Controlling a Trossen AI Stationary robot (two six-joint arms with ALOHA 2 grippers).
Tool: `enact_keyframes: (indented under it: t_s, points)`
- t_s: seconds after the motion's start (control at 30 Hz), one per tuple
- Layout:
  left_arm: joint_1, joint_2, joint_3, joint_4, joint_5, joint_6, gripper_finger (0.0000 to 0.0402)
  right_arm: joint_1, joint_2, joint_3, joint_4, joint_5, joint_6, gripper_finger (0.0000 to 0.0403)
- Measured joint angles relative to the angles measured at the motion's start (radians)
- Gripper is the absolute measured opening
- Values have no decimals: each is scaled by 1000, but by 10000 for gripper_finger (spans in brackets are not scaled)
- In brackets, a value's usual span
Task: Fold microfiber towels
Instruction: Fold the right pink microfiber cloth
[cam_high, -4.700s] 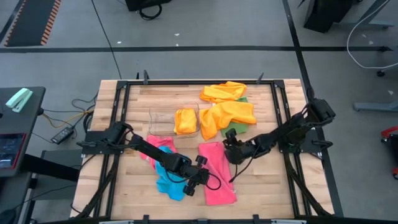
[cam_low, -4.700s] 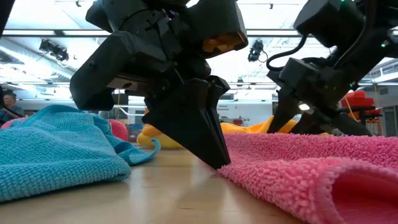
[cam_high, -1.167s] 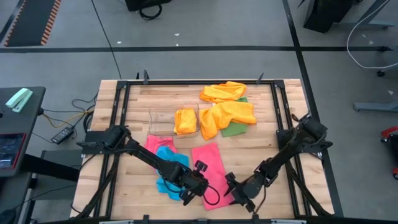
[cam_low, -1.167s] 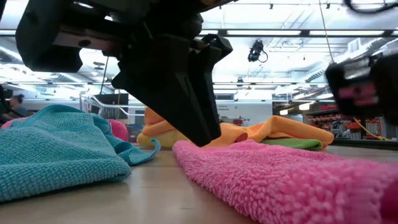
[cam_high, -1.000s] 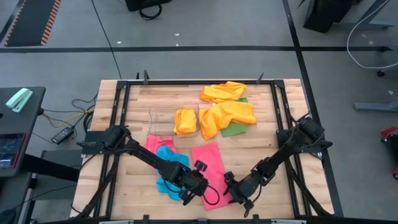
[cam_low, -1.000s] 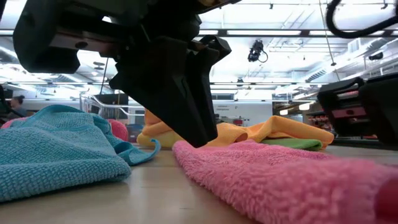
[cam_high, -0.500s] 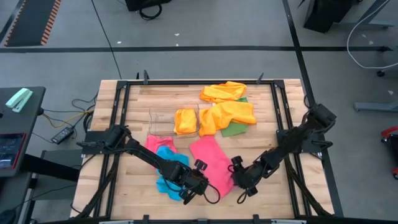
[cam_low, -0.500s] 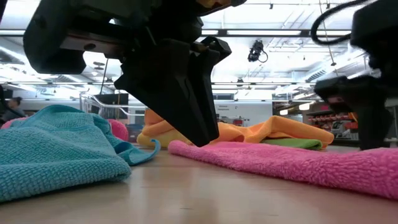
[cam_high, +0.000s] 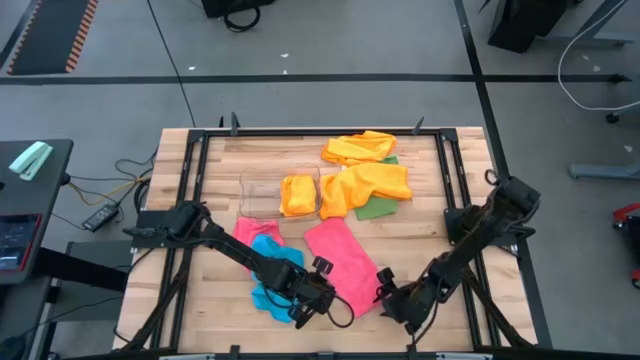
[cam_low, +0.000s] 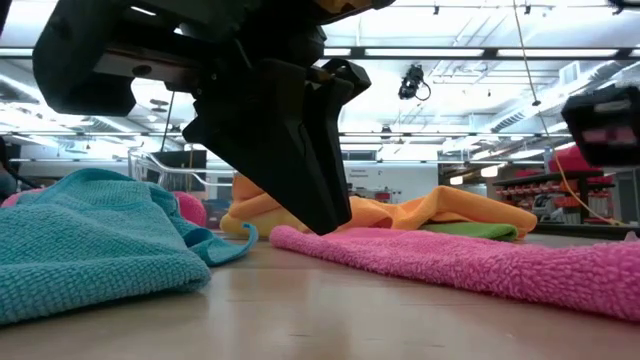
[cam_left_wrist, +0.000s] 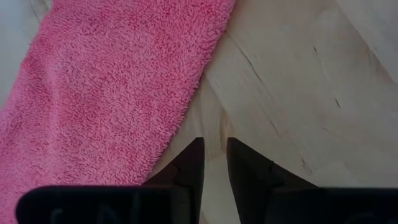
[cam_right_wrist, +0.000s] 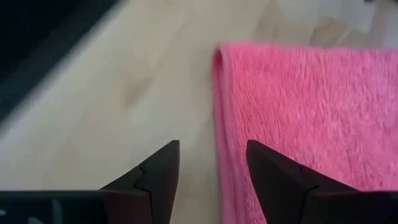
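Pink towel lies between your two grippers, low centre of the high view.

The pink towel (cam_high: 342, 262) is folded, lying flat on the desk (cam_high: 420, 230), long axis slanting upper left to lower right. Your left gripper (cam_high: 322, 308) sits just off its lower-left edge, jaws nearly clenched, holding nothing; your right gripper (cam_high: 392, 300) sits off the lower-right corner, jaws released.

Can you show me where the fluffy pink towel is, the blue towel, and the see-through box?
Fluffy pink microfiber towel (cam_high: 340, 262): high view, middle of its flat top.
Blue microfiber towel (cam_low: 85, 235): low view, its bunched near side.
Clear plastic rectangular bin (cam_high: 258, 195): high view, its empty left half.
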Motion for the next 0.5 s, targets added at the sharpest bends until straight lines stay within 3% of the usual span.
enact_keyframes:
  t_s: [0.1,0.3,0.5]
  points:
    - [0,0,0,3,0,0,76,-11,31,3,6,30,-1,195]
    - [1,0,0,4,0,-3,79,-53,29,4,-3,-20,37,186]
    - [1,0,0,2,0,-4,72,-98,32,6,-38,-84,73,123]
